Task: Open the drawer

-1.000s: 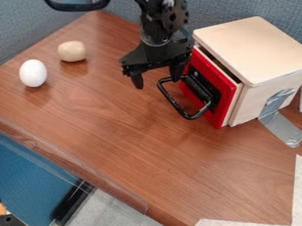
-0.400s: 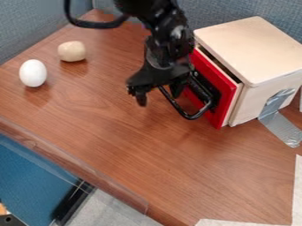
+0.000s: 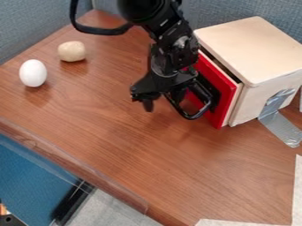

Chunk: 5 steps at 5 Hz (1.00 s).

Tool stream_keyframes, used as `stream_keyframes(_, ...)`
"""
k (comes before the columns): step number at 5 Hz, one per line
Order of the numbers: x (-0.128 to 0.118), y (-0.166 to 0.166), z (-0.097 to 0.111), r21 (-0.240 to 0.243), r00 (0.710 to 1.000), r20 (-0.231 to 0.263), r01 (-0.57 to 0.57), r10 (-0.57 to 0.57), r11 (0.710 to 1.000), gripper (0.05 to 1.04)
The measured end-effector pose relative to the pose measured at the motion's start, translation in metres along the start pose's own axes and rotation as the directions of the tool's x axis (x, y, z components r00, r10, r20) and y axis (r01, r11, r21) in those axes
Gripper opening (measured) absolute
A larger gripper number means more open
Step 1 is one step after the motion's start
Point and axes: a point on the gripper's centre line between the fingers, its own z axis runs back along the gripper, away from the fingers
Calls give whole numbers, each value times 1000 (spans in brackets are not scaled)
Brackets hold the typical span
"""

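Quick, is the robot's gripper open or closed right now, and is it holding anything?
Gripper: open, right by the black handle but not squeezed shut on it.

red drawer front [image 3: 223, 95], black handle [image 3: 190, 115], white ball [image 3: 33, 73]

Blue-grey fabric partitions [image 3: 236, 13] behind a brown wood-grain table [image 3: 135, 150]

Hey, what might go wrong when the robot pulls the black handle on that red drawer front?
The gripper is open at the black handle, so it might close on it poorly and slip off. A hard pull could also drag the wooden box if the silver tape lets go.
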Motion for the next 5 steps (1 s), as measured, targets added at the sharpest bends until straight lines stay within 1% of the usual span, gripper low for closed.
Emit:
stream_keyframes(1,-2,0,0,3,1000,-10,-22,22,1000,369)
stream_keyframes(2,-1,3,0,9,998,-22,-58,58,998,183)
stream_keyframes(3,1,6,1,18,996,-24,-83,84,996,129)
stream_keyframes(4,0,15,5,63,993,-21,-116,117,991,121)
stream_keyframes(5,0,22,13,98,985,8,-172,172,980,116)
